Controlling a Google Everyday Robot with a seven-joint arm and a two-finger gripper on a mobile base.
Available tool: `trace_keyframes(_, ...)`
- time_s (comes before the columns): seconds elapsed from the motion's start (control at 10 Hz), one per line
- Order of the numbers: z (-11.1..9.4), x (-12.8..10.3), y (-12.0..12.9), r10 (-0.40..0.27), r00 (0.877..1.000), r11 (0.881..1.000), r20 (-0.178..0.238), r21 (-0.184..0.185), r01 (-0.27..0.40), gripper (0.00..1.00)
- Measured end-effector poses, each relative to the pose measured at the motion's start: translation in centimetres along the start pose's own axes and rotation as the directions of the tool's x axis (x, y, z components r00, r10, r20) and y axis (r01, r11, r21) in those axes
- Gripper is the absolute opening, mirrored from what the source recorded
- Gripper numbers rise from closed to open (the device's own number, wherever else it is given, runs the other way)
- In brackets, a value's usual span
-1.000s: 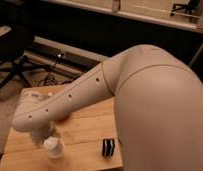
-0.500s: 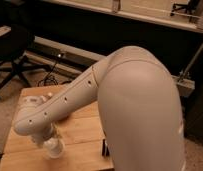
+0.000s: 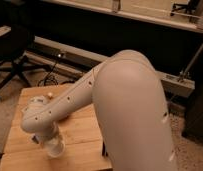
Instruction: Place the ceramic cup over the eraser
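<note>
Change since earlier: arm (image 3: 130, 110) has swung its elbow across and toward the camera. It now blocks the right half of the table. The eraser stood in full view a second ago and is reduced to a sliver. The ceramic cup keeps much the same place near the table's front left.

Arm: white, bulky, with the elbow dome filling the centre and right of the view. The forearm, dotted with small dark holes, slopes down to the left and ends in a rounded wrist above the table.

Wooden table (image 3: 80, 135): light planks, seen at lower left, partly covered by the arm.

Office chair (image 3: 7, 55): dark, on the floor to the left, behind the table.

Metal rail (image 3: 75, 52): pale, running along the dark back wall, with a cable (image 3: 51, 75) on the floor below it.

Gripper (image 3: 51, 142): hangs straight below the wrist, over the table's front left part, right at the cup. Whether it clasps the cup or stands apart from it is not discernible.

Ceramic cup (image 3: 56, 149): small, white, at the gripper's end near the table's front edge. Whether it rests on the wood is unclear.

Eraser (image 3: 103, 149): a dark sliver against the arm's edge, well right of the cup.

Small pale object (image 3: 49, 94): near the table's far edge.
</note>
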Motion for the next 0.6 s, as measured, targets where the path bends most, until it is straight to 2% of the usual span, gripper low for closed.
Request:
trace_keyframes(0.1, -0.9, -0.4, -0.9, 0.015, 1.0, 1.0, 0.013, 0.018, -0.015, 0.22)
trace_keyframes(0.3, -4.9, -0.4, -3.5, 0.078, 0.996, 0.996, 0.043, 0.044, -0.08, 0.04)
trace_keyframes(0.4, -7.7, 0.1, -5.0, 0.113, 0.992, 0.992, 0.062, 0.05, -0.117, 0.0)
trace_keyframes(0.6, -13.1, 1.8, -8.4, 0.177, 0.98, 0.981, 0.088, 0.065, -0.183, 0.0)
